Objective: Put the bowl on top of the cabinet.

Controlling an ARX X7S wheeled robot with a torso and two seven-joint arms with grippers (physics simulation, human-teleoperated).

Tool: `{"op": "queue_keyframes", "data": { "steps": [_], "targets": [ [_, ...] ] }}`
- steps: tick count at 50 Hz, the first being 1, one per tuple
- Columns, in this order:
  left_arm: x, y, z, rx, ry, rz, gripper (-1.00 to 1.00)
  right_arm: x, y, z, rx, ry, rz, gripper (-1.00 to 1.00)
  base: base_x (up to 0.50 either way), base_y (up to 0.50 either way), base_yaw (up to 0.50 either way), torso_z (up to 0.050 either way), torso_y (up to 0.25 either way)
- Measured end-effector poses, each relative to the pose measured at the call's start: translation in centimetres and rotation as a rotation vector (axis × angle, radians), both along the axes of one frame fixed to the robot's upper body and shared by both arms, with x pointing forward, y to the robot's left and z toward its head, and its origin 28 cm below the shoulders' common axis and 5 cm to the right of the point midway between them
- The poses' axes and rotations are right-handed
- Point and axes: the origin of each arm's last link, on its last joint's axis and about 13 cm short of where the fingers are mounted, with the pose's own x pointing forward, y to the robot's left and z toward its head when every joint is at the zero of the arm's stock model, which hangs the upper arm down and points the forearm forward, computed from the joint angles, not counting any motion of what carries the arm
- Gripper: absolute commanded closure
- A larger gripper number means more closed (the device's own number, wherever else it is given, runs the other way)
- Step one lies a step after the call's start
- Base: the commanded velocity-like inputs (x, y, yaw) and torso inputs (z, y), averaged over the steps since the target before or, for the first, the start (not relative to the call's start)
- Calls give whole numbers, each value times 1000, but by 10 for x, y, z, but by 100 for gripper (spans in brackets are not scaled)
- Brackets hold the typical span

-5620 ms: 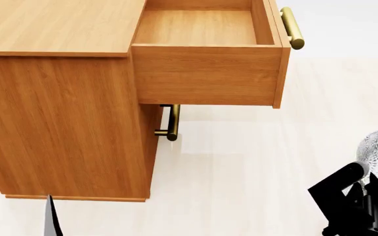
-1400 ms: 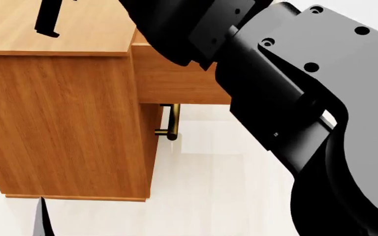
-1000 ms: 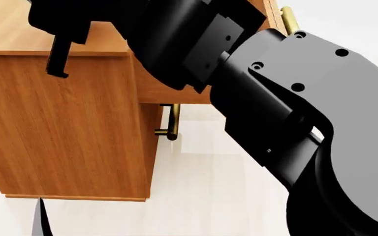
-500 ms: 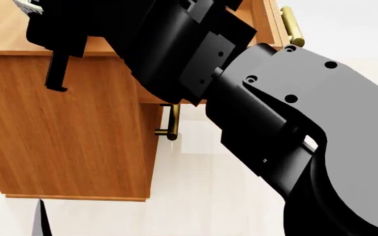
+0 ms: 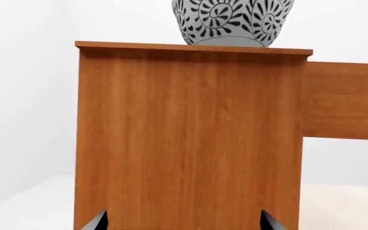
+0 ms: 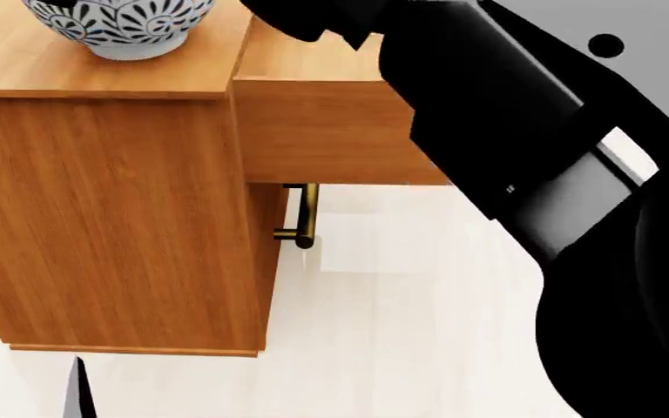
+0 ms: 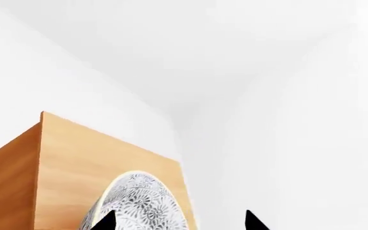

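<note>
**Q:** Where does the round, deep white bowl with the dense blue-grey floral pattern (image 6: pixel 119 26) stand?

**A:** Upright on the flat top of the tall orange-brown wooden cabinet (image 6: pixel 114 218). The left wrist view shows its foot resting on the top board, near the edge above the plain side panel. Beside it the cabinet's top drawer (image 6: pixel 323 131) stands pulled out, and a brass bar handle (image 6: pixel 302 216) shows on the front below it.

**Q:** Is either gripper holding the bowl?

**A:** No. The right gripper (image 7: pixel 178 221) shows only two dark fingertips, set wide apart with nothing between them; the bowl lies just beyond one tip, and contact cannot be told from that view. In the head view the right arm (image 6: pixel 543 157) reaches up across the drawer, its hand out of frame. The left gripper (image 5: pixel 180 221) hangs low in front of the cabinet's side panel, its fingertips likewise spread and empty — well apart from the bowl.

**Q:** What is done, and what is left?

**A:** By these views the placing looks done: the bowl sits unsupported on the cabinet top. What seems left is to draw the right arm clear without nudging the bowl — it stands fairly near the edge.
</note>
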Motion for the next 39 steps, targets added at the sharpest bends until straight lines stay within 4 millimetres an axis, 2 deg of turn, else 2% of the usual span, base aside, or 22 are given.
{"op": "queue_keyframes", "data": {
  "steps": [8, 16, 22, 32, 36, 39],
  "targets": [
    [0, -1, -1, 0, 4, -2, -100, -8, -15, 33, 100, -96, -52, -100, 0, 0, 0, 0, 0],
    [1, -1, -1, -2, 8, 1, -100, -5, -51, 55, 262, -239, -245, -100, 0, 0, 0, 0, 0],
    [3, 0, -3, -6, 18, 8, -100, -8, -88, 70, 400, -354, -397, -100, 0, 0, 0, 0, 0],
    [5, 0, -6, -20, 45, 18, -100, -31, -153, 99, 654, -536, -573, -100, 0, 0, 0, 0, 0],
    [6, 0, -8, -28, 60, 22, -100, -34, -181, 97, 749, -591, -656, -100, 0, 0, 0, 0, 0],
    [7, 0, -10, -32, 70, 25, -100, -31, -203, 86, 809, -608, -726, -100, 0, 0, 0, 0, 0]
  ]
}}
